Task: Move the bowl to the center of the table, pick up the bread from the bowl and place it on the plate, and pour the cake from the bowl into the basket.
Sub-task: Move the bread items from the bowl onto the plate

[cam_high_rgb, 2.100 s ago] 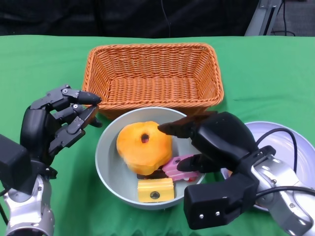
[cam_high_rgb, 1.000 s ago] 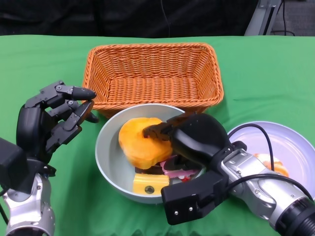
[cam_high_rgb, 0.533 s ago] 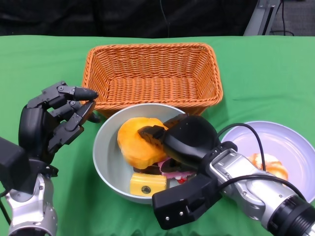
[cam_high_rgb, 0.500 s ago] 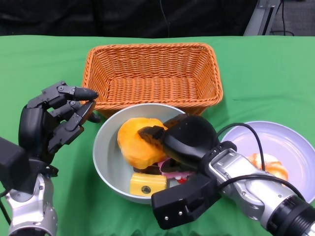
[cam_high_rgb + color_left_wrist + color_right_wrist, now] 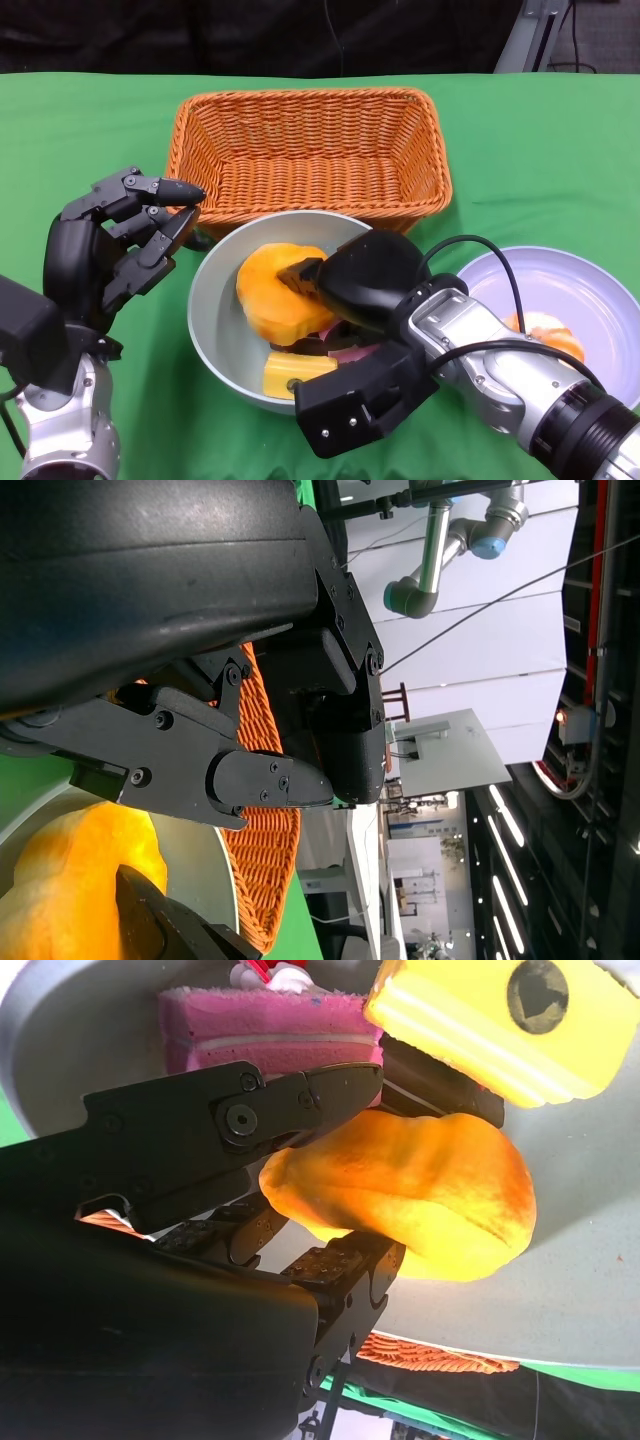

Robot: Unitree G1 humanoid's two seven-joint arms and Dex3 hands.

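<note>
One green table (image 5: 520, 140); dark backdrop (image 5: 250, 35) behind wicker basket (image 5: 310, 150).

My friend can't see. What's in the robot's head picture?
The robot's black right hand holds its open fingers around round orange bread inside a grey bowl. Behind sits an orange wicker basket; its left hand hovers beside.

The right robot hand (image 5: 290, 1210) is seen open around the orange bread (image 5: 420, 1195) inside the grey bowl (image 5: 590, 1290), with black fingers (image 5: 300, 1100) laid along one side of the bread and others at the opposite side. A pink cake slice (image 5: 265, 1030) and a yellow cake piece (image 5: 500, 1020) are seen just beside the bread, with a dark piece between. A strip of orange basket (image 5: 430, 1355) is visible past the bowl rim.
</note>
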